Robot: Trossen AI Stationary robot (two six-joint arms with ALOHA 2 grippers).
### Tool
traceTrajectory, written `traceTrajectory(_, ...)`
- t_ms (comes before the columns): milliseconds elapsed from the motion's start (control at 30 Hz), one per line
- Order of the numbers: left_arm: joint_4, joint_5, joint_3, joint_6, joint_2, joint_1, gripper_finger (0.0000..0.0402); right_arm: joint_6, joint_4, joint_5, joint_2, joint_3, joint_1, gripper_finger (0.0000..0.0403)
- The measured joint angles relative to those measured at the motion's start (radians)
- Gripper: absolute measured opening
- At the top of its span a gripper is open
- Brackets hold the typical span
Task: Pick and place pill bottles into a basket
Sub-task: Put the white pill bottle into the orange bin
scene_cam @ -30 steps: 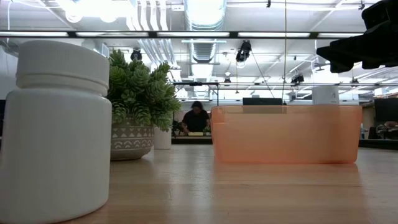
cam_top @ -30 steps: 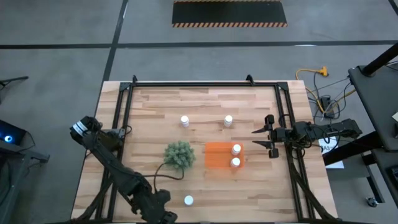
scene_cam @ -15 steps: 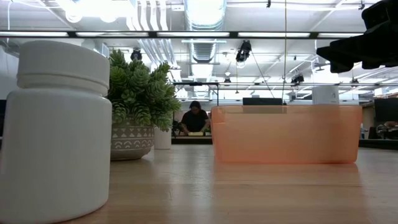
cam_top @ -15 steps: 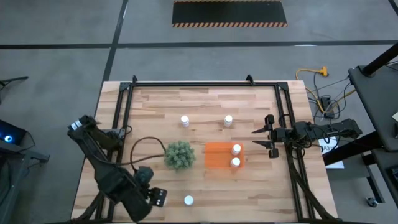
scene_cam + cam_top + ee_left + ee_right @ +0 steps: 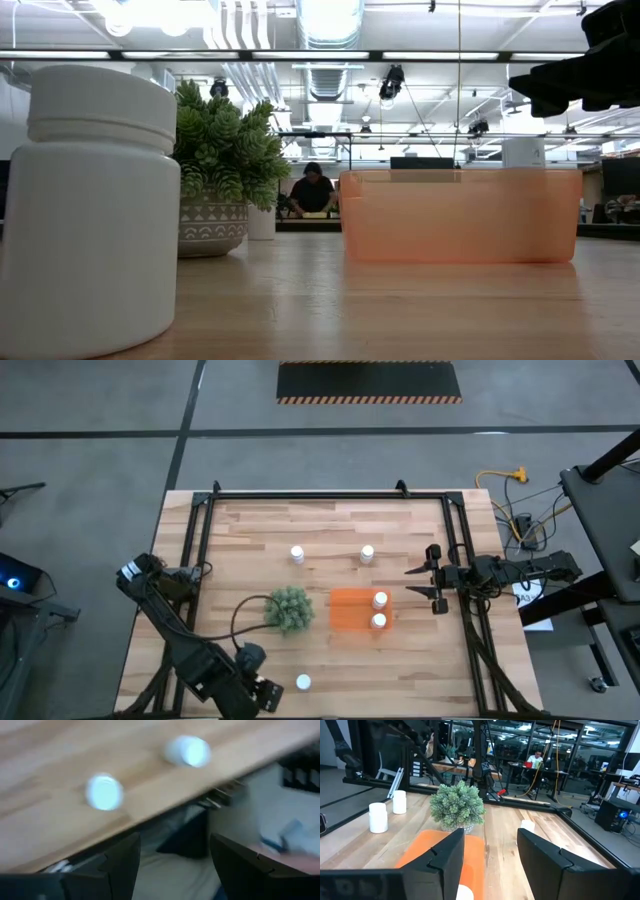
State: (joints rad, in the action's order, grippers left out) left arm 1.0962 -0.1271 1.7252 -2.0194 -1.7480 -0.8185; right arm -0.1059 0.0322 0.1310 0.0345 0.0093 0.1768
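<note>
High view: pill bottles (image 5: 297, 554) stand upright, caps skyward; left fingers (image 5: 120, 865) and right fingers (image 5: 445, 852) parted, empty.

Left gripper (image 5: 268, 695) and right gripper (image 5: 436, 588), jaws apart

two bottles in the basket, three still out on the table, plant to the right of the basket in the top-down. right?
One thing is off: in the high view the plant sits left of the basket, not right. The rest holds: two bottles in it, three on the table.
</note>
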Motion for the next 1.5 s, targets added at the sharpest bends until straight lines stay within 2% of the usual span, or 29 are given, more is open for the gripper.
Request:
traceTrajectory(67, -0.065, -0.002, -0.002, 0.043, 0.0, 0.0, 0.0221, -0.002, 0.0, 0.0, 0.0, 0.0, 0.0, 0.0171)
traceTrajectory(200, -0.073, -0.002, -0.005, -0.05, 0.0, -0.001, 0.0221, -0.002, 0.0, 0.0, 0.0, 0.0, 0.0, 0.0173)
traceTrajectory(400, 0.066, 0.095, -0.004, -0.119, -0.018, 0.0, 0.0221, 0.0, 0.0, 0.0, 0.0, 0.0, 0.0, 0.0171)
traceTrajectory(533, 0.135, 0.101, 0.035, -0.122, -0.027, 0.001, 0.0221, -0.001, 0.0, 0.0, 0.0, 0.0, 0.0, 0.0172)
traceTrajectory(667, 0.245, 0.118, 0.131, -0.121, -0.075, 0.007, 0.0221, -0.001, 0.0, 0.0, 0.0, 0.0, 0.0, 0.0173)
traceTrajectory(867, 0.455, 0.147, 0.386, -0.087, -0.211, 0.019, 0.0221, -0.001, 0.0, 0.0, 0.0, 0.0, 0.0, 0.0171)
traceTrajectory(933, 0.475, 0.151, 0.434, -0.084, -0.242, 0.019, 0.0221, -0.002, 0.0, 0.0, 0.0, 0.0, 0.0, 0.0173)
traceTrajectory(1233, 0.475, 0.141, 0.39, -0.091, -0.234, 0.018, 0.0221, -0.001, 0.0, 0.0, 0.0, 0.0, 0.0, 0.0171)
traceTrajectory(1500, 0.389, 0.145, 0.344, 0.029, -0.228, 0.02, 0.0221, -0.002, 0.0, 0.0, 0.0, 0.0, 0.0, 0.0172)
